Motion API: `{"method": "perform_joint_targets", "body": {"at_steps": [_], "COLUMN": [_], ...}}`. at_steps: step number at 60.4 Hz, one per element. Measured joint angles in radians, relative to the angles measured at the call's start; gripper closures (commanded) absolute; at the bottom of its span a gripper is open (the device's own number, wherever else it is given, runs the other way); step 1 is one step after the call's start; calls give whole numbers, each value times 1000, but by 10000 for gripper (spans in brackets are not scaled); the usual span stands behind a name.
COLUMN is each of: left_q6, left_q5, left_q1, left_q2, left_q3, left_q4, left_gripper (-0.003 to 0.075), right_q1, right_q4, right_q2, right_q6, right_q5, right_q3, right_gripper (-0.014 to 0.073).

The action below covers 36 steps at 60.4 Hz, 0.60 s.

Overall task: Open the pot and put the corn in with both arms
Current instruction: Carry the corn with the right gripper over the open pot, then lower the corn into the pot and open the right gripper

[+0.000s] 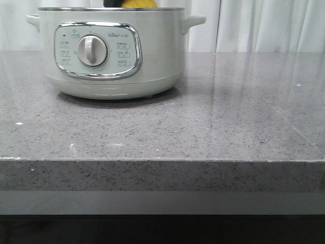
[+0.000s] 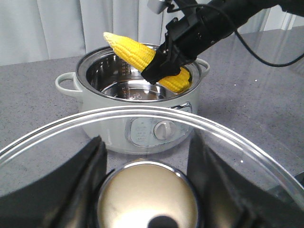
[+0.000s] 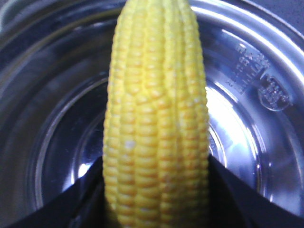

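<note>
At the bottom of the frame my left gripper (image 2: 147,190) is clamping the glass lid (image 2: 142,128) by its knob. Beyond, centre frame, my right gripper (image 2: 164,71) is gripping the corn (image 2: 137,52), its long axis slanting toward upper left, directly over the open pot (image 2: 109,123).

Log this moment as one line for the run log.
lid: off, held by left gripper | corn: in right gripper, above open pot | not yet released
</note>
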Motion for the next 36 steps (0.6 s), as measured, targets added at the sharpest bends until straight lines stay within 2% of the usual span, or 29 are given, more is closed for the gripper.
{"method": "perform_joint_targets", "body": {"at_steps": [14, 26, 36], "left_q6": [0, 0, 0], "left_q5": [0, 0, 0], "left_q1": [0, 0, 0], "left_q2": [0, 0, 0], "left_q3": [0, 0, 0], "left_q4": [0, 0, 0], "left_gripper": [514, 514, 514], "right_q1": [0, 0, 0], "right_q4": [-20, -22, -22], "right_q2": [24, 29, 29], "right_q6": [0, 0, 0], "right_q5": [2, 5, 5], "right_q3": [0, 0, 0], "right_gripper": [235, 48, 32]}}
